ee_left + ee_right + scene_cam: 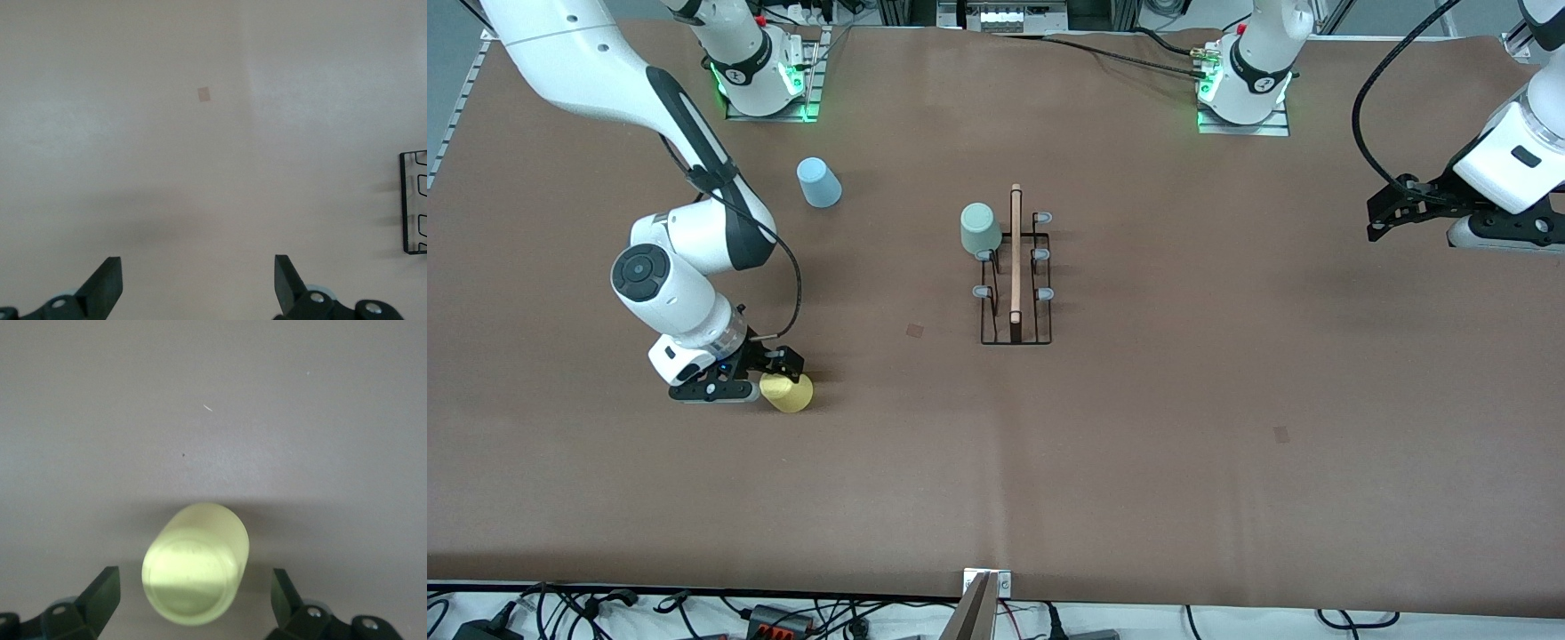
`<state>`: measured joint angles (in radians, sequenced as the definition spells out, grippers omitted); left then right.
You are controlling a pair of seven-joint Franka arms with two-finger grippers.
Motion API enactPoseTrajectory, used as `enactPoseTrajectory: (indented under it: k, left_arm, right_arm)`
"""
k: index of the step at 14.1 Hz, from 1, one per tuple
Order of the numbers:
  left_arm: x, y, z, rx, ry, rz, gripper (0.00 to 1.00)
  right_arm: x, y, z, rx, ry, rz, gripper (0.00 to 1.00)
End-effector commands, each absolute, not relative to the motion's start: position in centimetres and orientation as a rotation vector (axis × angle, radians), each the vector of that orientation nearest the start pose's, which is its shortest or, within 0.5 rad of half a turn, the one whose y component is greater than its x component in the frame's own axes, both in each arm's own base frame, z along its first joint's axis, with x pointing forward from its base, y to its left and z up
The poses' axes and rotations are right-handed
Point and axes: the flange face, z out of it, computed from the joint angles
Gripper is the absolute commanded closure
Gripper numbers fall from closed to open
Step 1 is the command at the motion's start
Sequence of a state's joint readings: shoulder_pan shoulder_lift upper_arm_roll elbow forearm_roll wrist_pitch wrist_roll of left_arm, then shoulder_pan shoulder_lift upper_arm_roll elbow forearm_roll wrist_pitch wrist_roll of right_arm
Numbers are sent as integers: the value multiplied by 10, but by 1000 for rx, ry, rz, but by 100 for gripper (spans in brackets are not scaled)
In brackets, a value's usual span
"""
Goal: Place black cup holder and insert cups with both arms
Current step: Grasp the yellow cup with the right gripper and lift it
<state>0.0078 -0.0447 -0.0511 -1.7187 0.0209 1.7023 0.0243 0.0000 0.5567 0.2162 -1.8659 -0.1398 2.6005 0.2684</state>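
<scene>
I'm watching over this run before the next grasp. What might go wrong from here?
1. The right claw is open around the yellow cup, which sits upside down and tapered; the fingers may slip off as they close, or tip it.
2. The mint green cup already sits on a prong of the black cup holder; a careless insertion beside it could knock it off or shift the light rack.
3. The left claw waits open over bare table.
</scene>
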Motion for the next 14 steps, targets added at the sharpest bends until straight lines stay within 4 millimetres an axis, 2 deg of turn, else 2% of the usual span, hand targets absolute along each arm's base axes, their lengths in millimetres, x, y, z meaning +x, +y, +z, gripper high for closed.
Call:
enactPoseTrajectory:
  k: [1,5,6,7,8,10,11,13,14]
  left_arm:
    - [547,-20,592,-3129,114,-29,0]
    - [547,-20,592,-3129,114,-29,0]
    - [547,-20,592,-3129,114,-29,0]
    - [547,-20,592,-3129,114,-29,0]
    - [547,-21,592,-3129,116,-29,0]
    - [547,-20,592,-3129,114,-29,0]
    - [547,-21,592,-3129,116,-29,0]
    - [546,-23,593,-3128,119,-31,0]
    - [547,-23,592,-3128,121,-29,0]
  right_arm:
    - [652,135,223,-3035,-50,-312,0]
    - [652,135,221,-3036,-59,-310,0]
    - [652,134,220,-3037,-73,-309,6]
    - [652,132,220,-3039,-92,-310,22]
    - [652,132,221,-3039,-125,-314,42]
    - [653,132,224,-3045,-165,-322,74]
    - [652,136,227,-3049,-184,-321,82]
    - [648,139,250,-3073,-190,-281,87]
    - [640,148,278,-3090,-193,-268,88]
